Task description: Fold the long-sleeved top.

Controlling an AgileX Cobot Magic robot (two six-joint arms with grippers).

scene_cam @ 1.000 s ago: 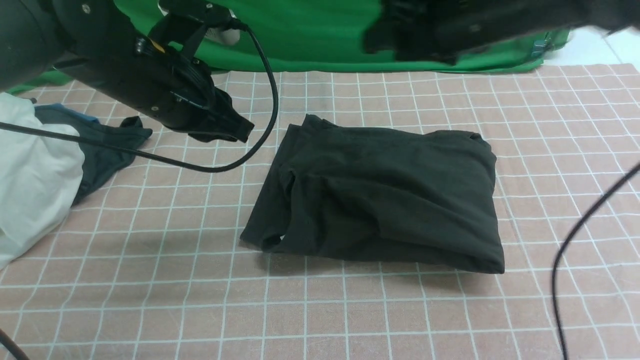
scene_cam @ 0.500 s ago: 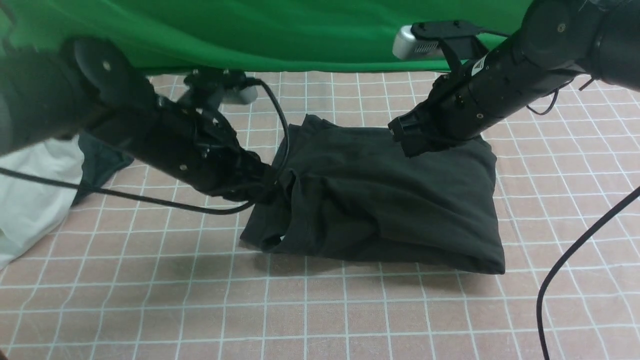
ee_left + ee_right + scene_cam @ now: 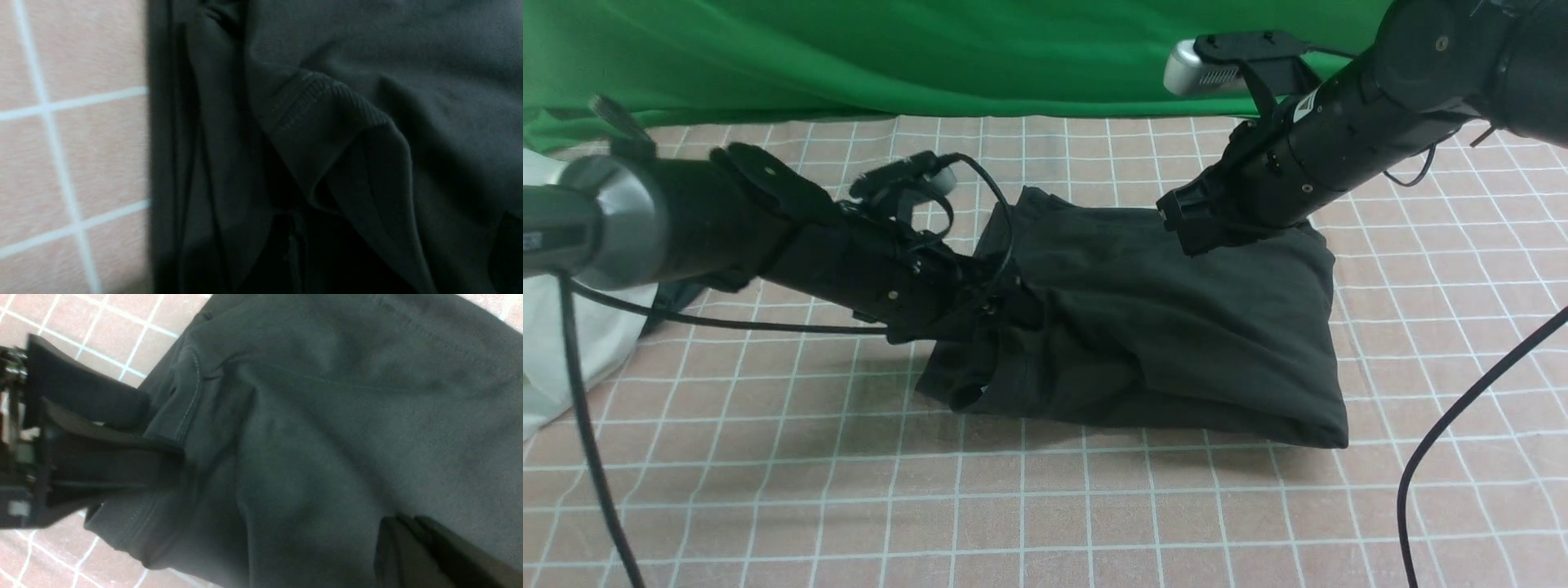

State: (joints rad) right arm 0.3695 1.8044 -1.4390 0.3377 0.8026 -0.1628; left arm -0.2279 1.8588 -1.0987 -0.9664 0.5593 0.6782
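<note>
Long-sleeved top (image 3: 1176, 327) is lying folded on checked cloth (image 3: 1094, 523). Left gripper (image 3: 1013, 306) is sitting at its near-left edge, fingers (image 3: 86, 396) apart around a cuff fold. Right gripper (image 3: 1188, 224) is hovering with fingers together above the top

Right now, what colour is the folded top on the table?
Black all over, plain with no pattern. The long-sleeved top shows best in the front view.

The checked cloth (image 3: 1045, 514) in front of the folded black top (image 3: 1176, 327) is bare, but a white garment (image 3: 564, 343) and hanging cables (image 3: 1445, 425) crowd the sides
</note>
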